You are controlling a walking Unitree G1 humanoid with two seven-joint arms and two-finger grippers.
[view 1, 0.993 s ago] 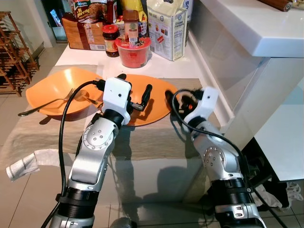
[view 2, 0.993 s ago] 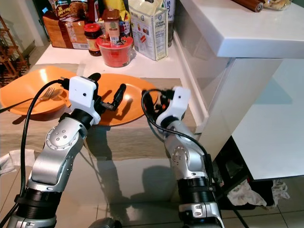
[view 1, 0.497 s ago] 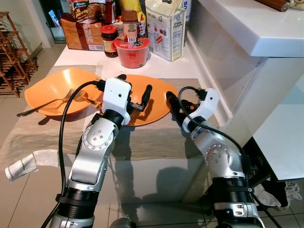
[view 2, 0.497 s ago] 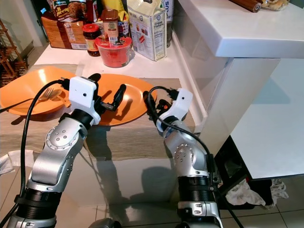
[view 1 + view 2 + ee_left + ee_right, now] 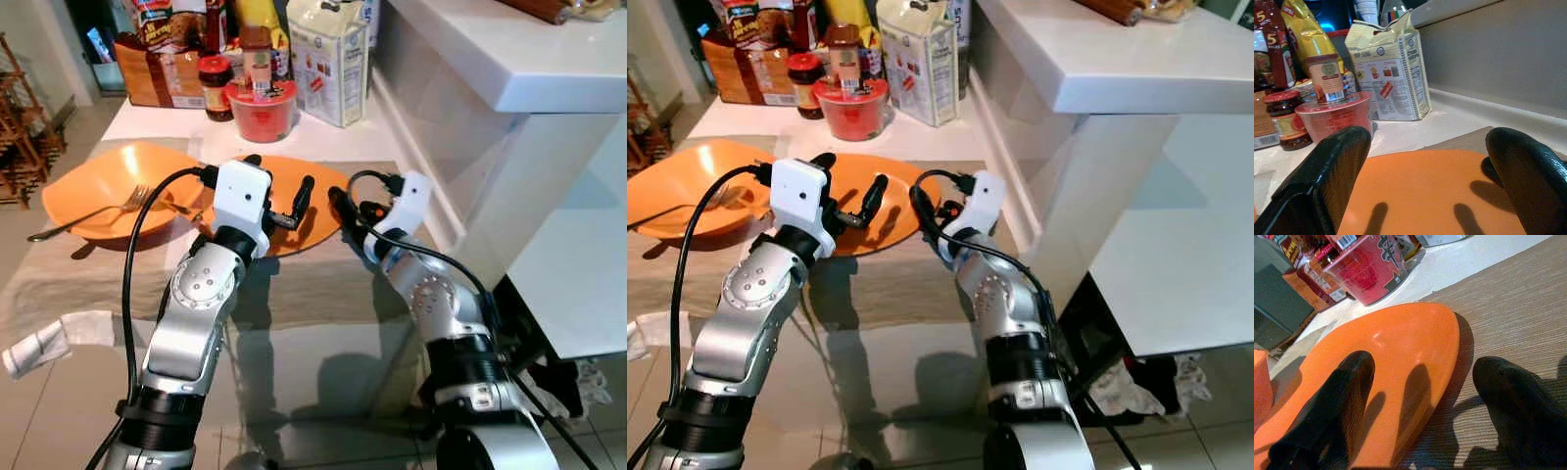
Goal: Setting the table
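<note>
A flat orange plate lies on a beige runner in the middle of the table. Left of it sits an orange bowl with a fork resting in it. My left gripper hovers open just above the plate, nothing between its fingers. My right gripper is open at the plate's right rim. One of its fingers is over the plate and the other over the runner.
A red noodle cup, a jar, a carton and snack bags crowd the table's far end. A white counter rises on the right. A crumpled paper towel lies on the near left edge.
My right gripper has moved only slightly, staying at the plate's right rim. The left arm has held still. The camera has shifted slightly.
</note>
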